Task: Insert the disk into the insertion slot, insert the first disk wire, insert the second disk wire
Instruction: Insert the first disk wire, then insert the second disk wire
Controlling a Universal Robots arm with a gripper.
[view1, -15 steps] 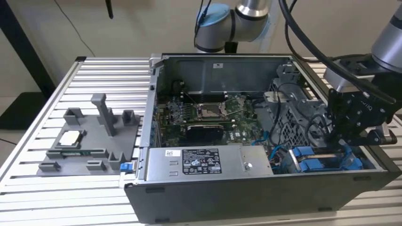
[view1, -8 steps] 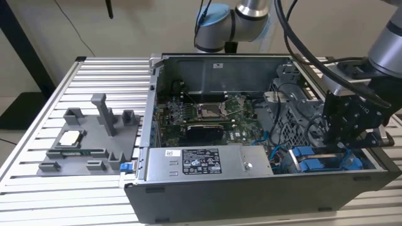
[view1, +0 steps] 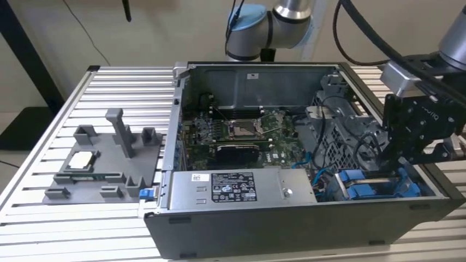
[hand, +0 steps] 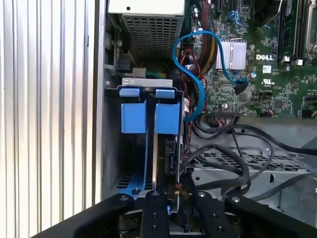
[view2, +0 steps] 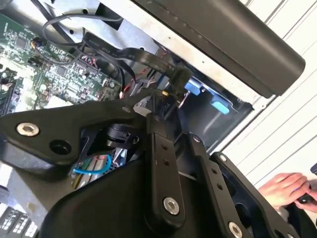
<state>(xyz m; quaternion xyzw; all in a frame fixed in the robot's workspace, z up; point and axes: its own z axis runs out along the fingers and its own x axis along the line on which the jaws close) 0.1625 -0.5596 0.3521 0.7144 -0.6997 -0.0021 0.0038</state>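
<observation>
The disk (hand: 170, 151) stands edge-on in the insertion slot (hand: 111, 148) of the grey drive cage, with its blue carrier tabs (hand: 167, 113) toward the case wall. In the exterior view the blue carrier (view1: 368, 187) lies at the case's near corner on the exterior view's right. My black gripper (view1: 384, 166) reaches down into that corner. It is shut on the black plug (view2: 172, 83) of a disk wire (view2: 111, 48) and holds it against the disk's connector end. In the first wrist view the gripper (hand: 177, 204) has the plug between its fingers (hand: 152, 210), and the black wire (hand: 233, 163) loops away over the cage.
The open computer case (view1: 291, 229) lies on a slatted metal table (view1: 124, 87). A power supply (view1: 240, 188), the motherboard (view1: 240, 131) and a blue cable (hand: 193, 64) crowd the disk. A grey fixture (view1: 102, 158) sits on the exterior view's left. A person's hand (view2: 285, 188) rests outside the case.
</observation>
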